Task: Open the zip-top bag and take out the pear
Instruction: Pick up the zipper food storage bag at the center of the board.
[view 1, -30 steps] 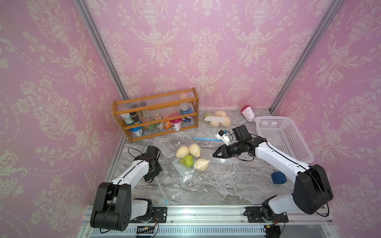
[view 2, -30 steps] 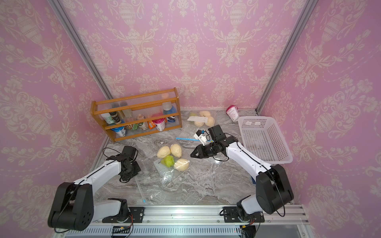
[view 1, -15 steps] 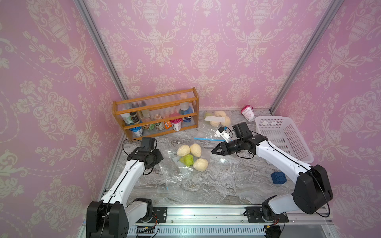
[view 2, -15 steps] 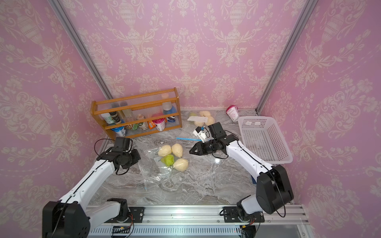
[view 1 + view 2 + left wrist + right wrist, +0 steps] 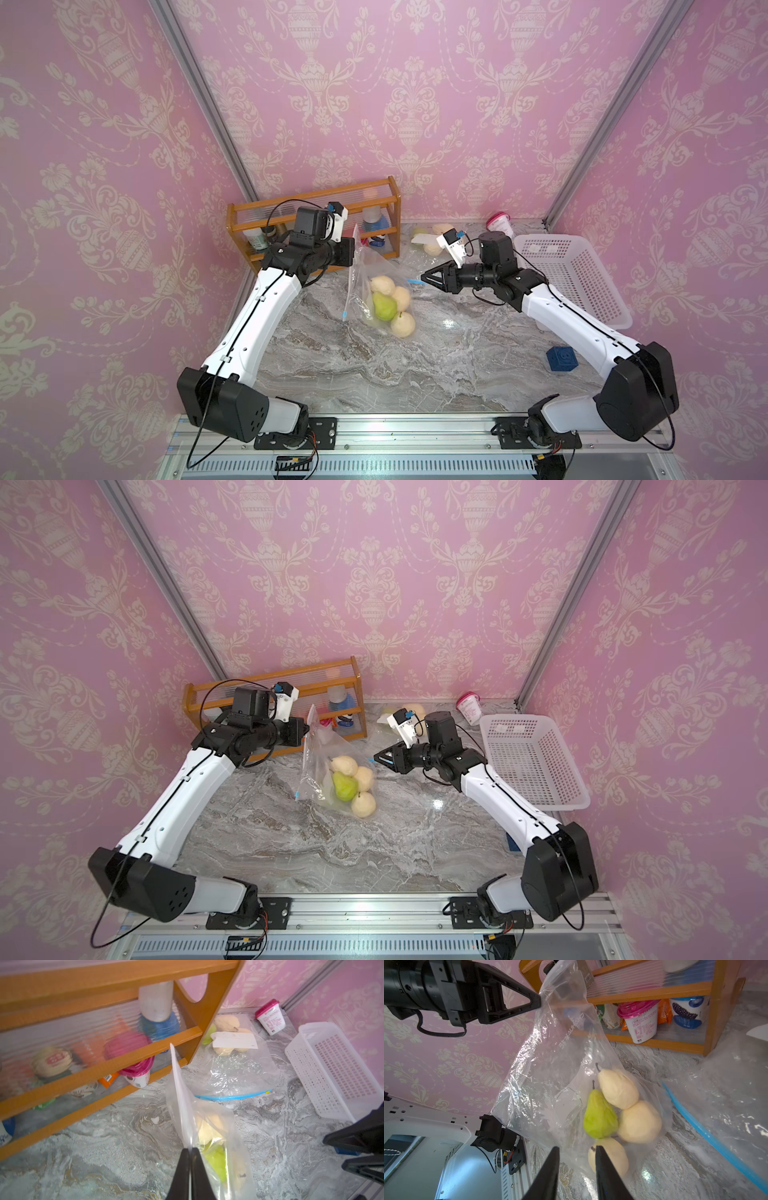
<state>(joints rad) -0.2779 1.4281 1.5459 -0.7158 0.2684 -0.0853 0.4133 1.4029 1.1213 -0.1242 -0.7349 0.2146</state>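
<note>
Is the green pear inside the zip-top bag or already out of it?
Inside. The green pear sits behind the clear film of the zip-top bag, beside pale pears; the left gripper holds it up by an edge.

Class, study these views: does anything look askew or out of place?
Yes: the zip-top bag hangs askew, pinched at one edge by the left gripper, with its green pear and pale pears bunched in the low end. The right gripper is open beside it.

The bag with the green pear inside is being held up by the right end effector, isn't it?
Not quite: the left end effector is holding up the bag with the green pear inside. The right wrist view shows it pinching the bag's top; the right end effector is open.
</note>
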